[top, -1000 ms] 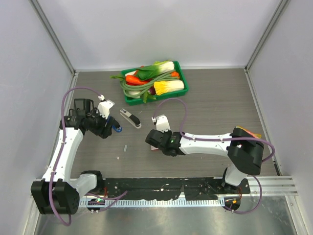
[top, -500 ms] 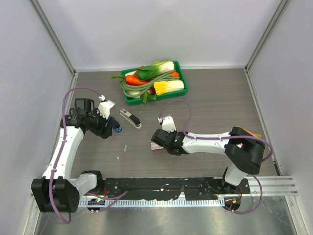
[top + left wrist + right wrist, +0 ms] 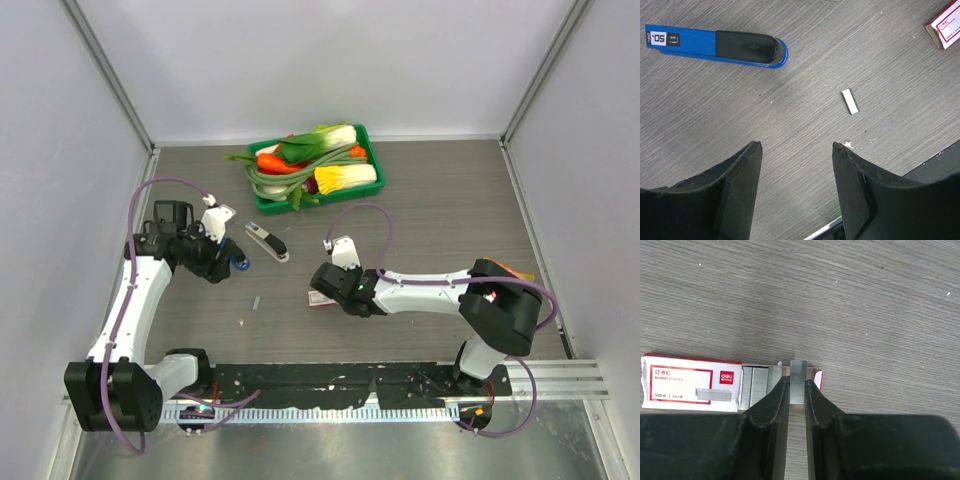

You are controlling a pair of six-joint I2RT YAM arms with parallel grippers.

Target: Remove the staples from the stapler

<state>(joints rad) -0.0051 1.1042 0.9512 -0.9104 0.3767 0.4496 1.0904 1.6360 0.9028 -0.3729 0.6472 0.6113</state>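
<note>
Top: stapler flat on worktop, up-left of staple box, well apart.
Left wrist: left end effector spread wide, empty; loose staple strip down-left of box (blue stapler far left).
Right wrist: right end effector clamped on staple strip at box's open end.

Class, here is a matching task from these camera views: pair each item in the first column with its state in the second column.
Column one:
1. left gripper
2. right gripper
3. green tray
4. staple box

Column two:
A. holds vegetables
B. fingers closed on a strip of staples
C. fingers apart, nothing between them
D. slid partly open

Pairs: 1-C; 2-B; 3-A; 4-D
</note>
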